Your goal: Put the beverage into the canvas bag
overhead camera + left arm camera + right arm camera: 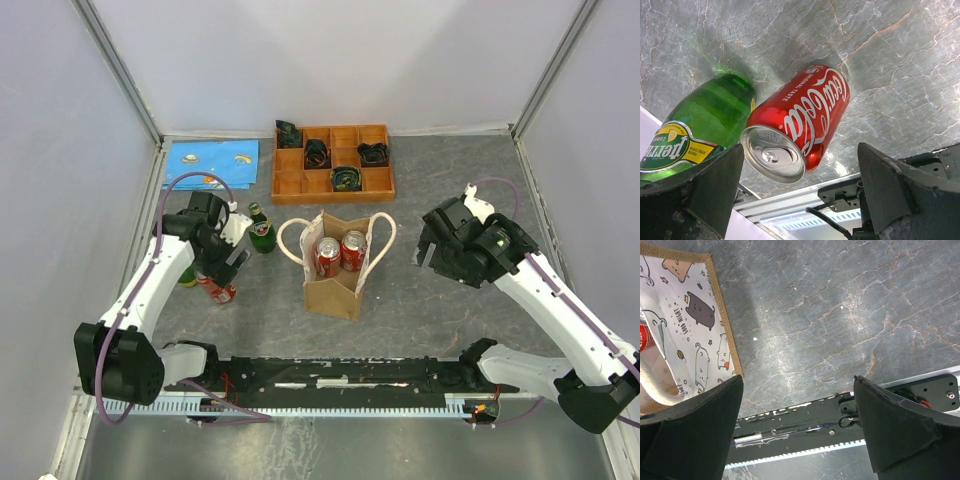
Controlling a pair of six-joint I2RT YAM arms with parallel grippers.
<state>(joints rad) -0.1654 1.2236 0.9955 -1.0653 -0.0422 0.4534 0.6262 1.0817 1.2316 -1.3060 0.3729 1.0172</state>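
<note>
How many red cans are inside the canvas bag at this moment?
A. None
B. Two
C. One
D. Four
B: in the top view, a red can and a second red can stand side by side inside the open canvas bag.

Bag point(333, 288) mouth: two cans point(328, 256) fill most of it. Rope handles point(290, 240) loop out at its 9 and 3 o'clock. Bare table point(420, 310) at its 3 and 6. Tray point(291, 182) stands at 12, apart. Green bottle point(262, 233) and upright can point(218, 292) crowd 9 o'clock.
</note>
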